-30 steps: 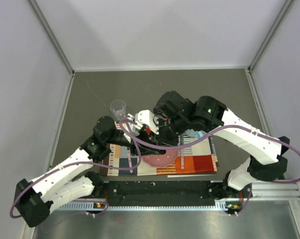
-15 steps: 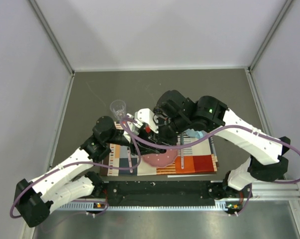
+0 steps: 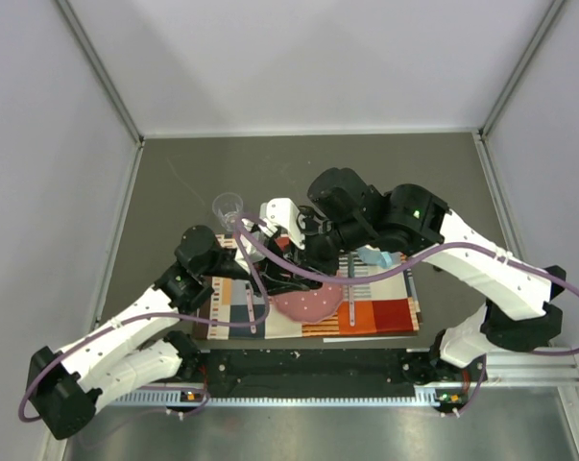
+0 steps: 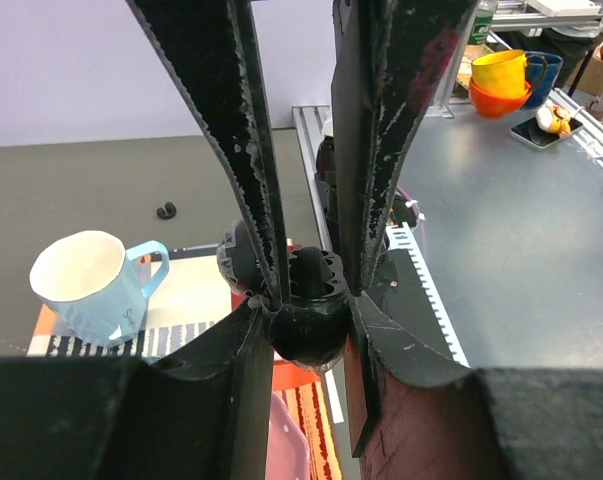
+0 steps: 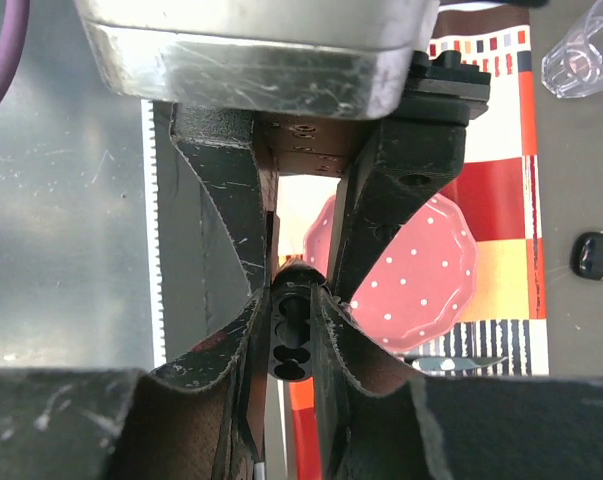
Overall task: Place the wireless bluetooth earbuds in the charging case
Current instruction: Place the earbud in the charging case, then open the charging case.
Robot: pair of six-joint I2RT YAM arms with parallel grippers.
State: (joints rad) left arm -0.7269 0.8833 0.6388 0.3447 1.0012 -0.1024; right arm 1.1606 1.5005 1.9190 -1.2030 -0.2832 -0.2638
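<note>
Blk rounded charging case (image 4: 306, 335), two sockets showing.

Overhead looks down; close wrist views share mat (image 3: 380, 315).

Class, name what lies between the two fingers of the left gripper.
The charging case, clamped by the left gripper with no gap on either side. The left wrist view shows it.
</note>
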